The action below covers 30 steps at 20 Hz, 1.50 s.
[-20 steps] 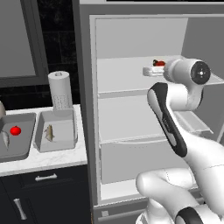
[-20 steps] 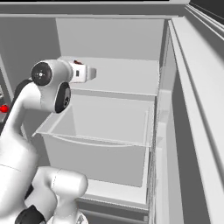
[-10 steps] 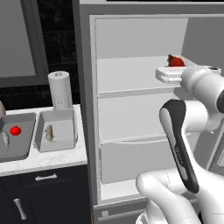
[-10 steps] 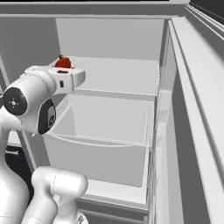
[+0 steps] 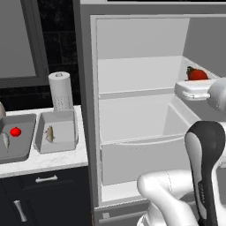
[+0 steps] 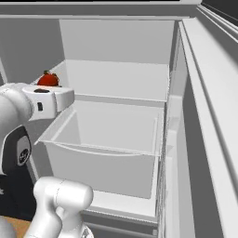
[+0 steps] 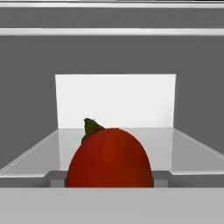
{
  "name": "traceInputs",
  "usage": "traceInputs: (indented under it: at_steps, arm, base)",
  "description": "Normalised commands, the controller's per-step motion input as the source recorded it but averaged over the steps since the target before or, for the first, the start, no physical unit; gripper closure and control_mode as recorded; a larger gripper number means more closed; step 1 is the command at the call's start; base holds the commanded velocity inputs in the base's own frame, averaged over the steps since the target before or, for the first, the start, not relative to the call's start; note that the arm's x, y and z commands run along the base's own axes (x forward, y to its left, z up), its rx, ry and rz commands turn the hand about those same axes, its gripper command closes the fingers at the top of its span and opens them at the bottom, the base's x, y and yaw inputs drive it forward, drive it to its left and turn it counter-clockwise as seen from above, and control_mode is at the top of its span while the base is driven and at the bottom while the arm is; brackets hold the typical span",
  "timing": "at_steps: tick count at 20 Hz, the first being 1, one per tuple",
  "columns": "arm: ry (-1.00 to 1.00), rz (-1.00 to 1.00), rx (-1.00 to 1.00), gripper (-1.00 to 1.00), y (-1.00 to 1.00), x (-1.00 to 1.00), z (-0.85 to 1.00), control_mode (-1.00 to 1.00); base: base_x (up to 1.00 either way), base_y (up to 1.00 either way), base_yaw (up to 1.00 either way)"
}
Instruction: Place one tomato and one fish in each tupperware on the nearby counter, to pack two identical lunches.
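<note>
The tomato (image 7: 109,157) occupies the lower centre of the hand view, directly ahead of the pincer and very close. In the left base view it sits at the right edge, on the fridge shelf (image 5: 137,92) level, just behind the white hand. Its stem points up and left. The tomato moves with the hand, so it is gripped. Judgement: the tomato is already grasped.

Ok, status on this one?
Claw shut on tomato, at the open fridge. Lighter tupperware has fish only, darker tupperware has both. Paper towel roll stands behind the lighter one.
</note>
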Motion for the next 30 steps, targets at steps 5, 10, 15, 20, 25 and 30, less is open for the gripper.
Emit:
traceInputs:
  at_steps: [5, 10, 15, 20, 25, 30]
  arm:
    - [-0.01, 0.0, 0.0, 1.0, 0.07, -1.0, -0.51, -1.0]
    - [-0.01, 0.0, 0.0, 1.0, 0.24, -0.6, -0.31, 1.0]
    - [0.0, 0.0, 0.0, 1.0, 0.0, 0.0, 0.0, 1.0]
    - [0.0, 0.0, 0.0, 1.0, 0.0, 0.0, 0.0, 1.0]
    - [0.0, 0.0, 0.0, 1.0, 0.0, 0.0, 0.0, 1.0]
    - [0.0, 0.0, 0.0, 1.0, 0.0, 0.0, 0.0, 1.0]
  base:
    - [0.0, 0.0, 0.0]
    - [-0.4, 0.27, 0.0]
    - [-1.0, 0.91, 0.0]
    - [-0.36, 1.0, 0.0]
    - [0.6, 1.0, 0.0]
    - [1.0, 0.46, -0.06]
